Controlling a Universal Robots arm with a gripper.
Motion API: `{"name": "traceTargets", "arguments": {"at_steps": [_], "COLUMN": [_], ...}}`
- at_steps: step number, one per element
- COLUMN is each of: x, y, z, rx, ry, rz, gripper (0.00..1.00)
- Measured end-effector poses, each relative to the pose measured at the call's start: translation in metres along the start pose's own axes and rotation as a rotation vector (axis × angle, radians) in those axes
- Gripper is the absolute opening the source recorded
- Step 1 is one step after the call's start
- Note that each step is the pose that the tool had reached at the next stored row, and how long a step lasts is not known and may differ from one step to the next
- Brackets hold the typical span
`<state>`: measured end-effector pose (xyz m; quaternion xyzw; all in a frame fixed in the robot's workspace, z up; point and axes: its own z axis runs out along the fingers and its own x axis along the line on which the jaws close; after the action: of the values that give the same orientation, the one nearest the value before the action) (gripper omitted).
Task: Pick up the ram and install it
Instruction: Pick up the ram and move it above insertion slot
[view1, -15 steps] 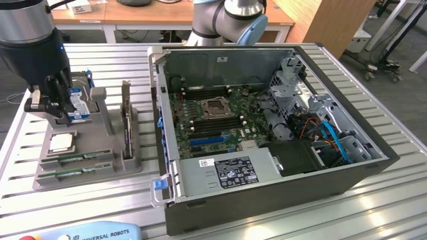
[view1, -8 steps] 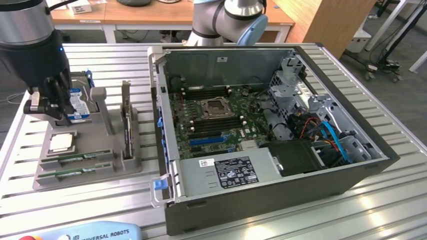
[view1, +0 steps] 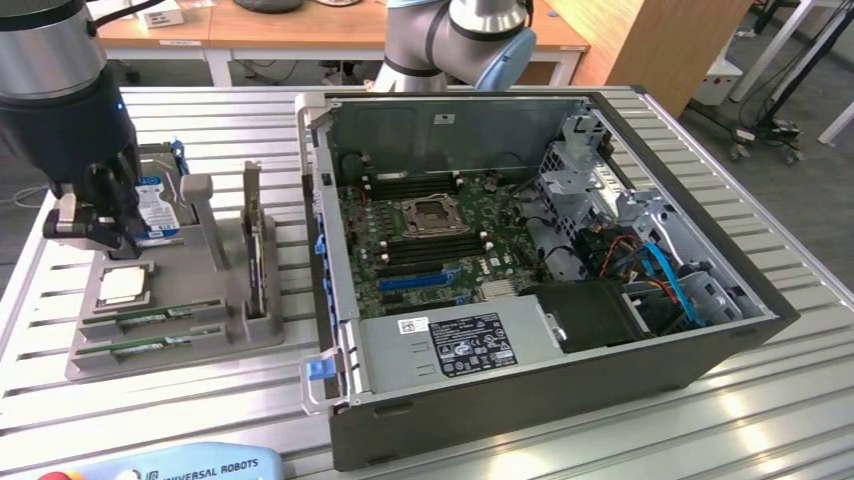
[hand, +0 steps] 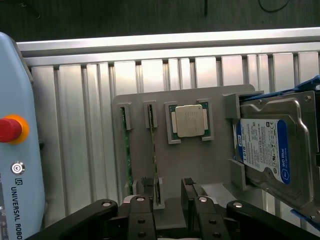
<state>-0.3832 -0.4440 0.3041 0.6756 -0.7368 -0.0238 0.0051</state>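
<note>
Two green ram sticks stand on edge in slots of the grey holder tray (view1: 227, 335), one (view1: 150, 314) (hand: 153, 145) beside the other (view1: 147, 344) (hand: 126, 150). My gripper (view1: 91, 228) (hand: 167, 187) hangs above the tray's end at the exterior view's left, open. In the wrist view its two black fingers (hand: 146, 185) are spread apart over the end of the ram stick that lies closer to the processor. Nothing is held. The open computer case (view1: 534, 385) with its motherboard (view1: 427, 235) stands to the exterior view's right of the tray.
A square silver processor (hand: 189, 121) (view1: 120, 287) and a blue-labelled hard drive (hand: 272, 150) (view1: 158, 205) also sit in the tray. A teach pendant (hand: 15, 150) (view1: 174, 465) with a red button lies by the table's front edge. An upright expansion card stands in the tray's side next to the case.
</note>
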Motion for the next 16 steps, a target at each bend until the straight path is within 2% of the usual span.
{"name": "traceTargets", "arguments": {"at_steps": [8,16], "x": [0.011,0.014], "y": [-0.0009,-0.0012], "z": [-0.0003,-0.0004], "rx": [-0.0001,-0.0009], "ry": [0.0002,0.0014], "rz": [-0.005,-0.033], "gripper": [0.36,0.36]}}
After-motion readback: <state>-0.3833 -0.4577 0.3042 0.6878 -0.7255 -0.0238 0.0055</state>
